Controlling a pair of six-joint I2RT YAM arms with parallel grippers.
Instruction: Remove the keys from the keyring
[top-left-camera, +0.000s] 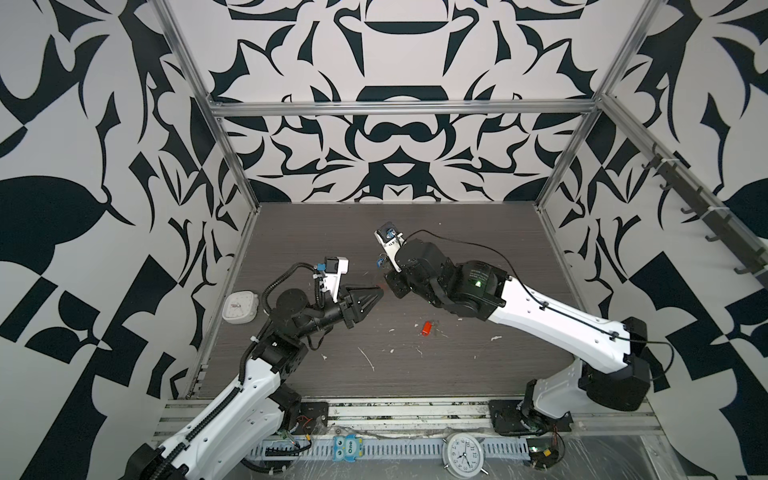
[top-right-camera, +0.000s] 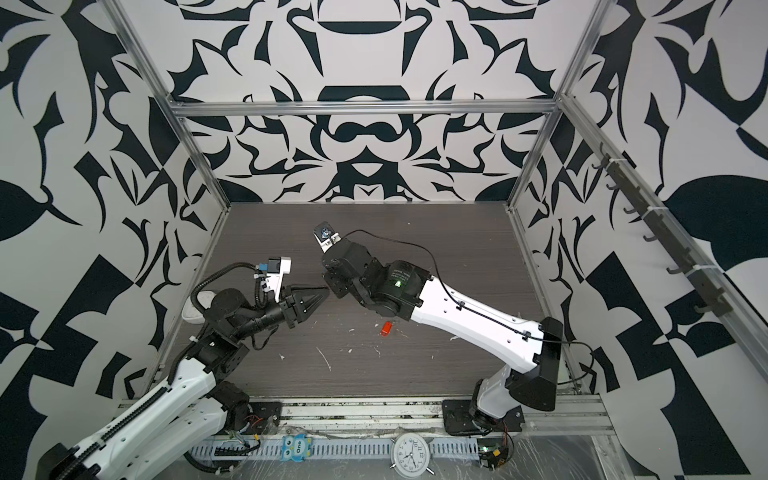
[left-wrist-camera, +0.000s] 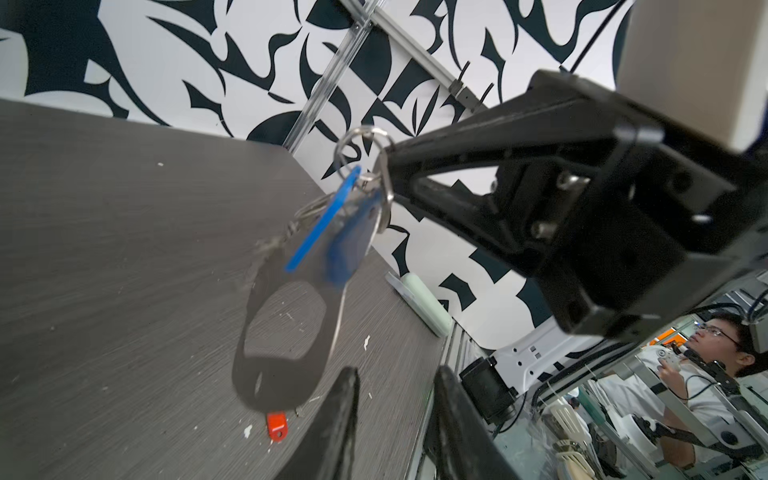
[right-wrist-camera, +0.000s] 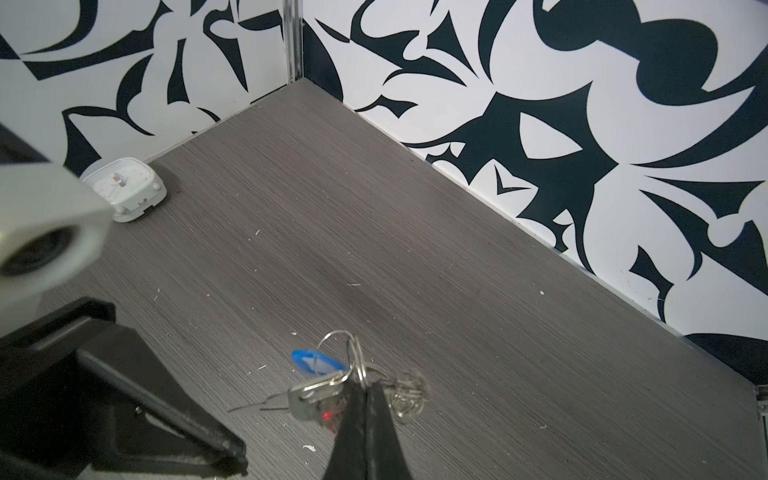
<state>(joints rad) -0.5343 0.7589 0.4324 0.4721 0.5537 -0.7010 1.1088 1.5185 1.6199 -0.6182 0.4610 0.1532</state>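
right end effector (right-wrist-camera: 365, 388) pinches the seemingly light, floppy keyring (left-wrist-camera: 282, 392) by its clips (right-wrist-camera: 409, 395), blue-tagged key (left-wrist-camera: 324, 224) dangling below; left end effector (left-wrist-camera: 397, 374), narrowly parted, sits beside. best hold: the stiff tag (right-wrist-camera: 318, 363). red-tagged key (left-wrist-camera: 276, 424) lies beneath, on worktop (top-left-camera: 332, 232).

The blue-tagged key (left-wrist-camera: 322, 222) and what seems the keyring (left-wrist-camera: 282, 386) hang smeared, their outlines indistinct.

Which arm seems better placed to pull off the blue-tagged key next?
Left, probably. The right gripper is shut on the key bunch, holding it above the table; the left gripper is free, jaws apart, pointing at the blue-tagged key.
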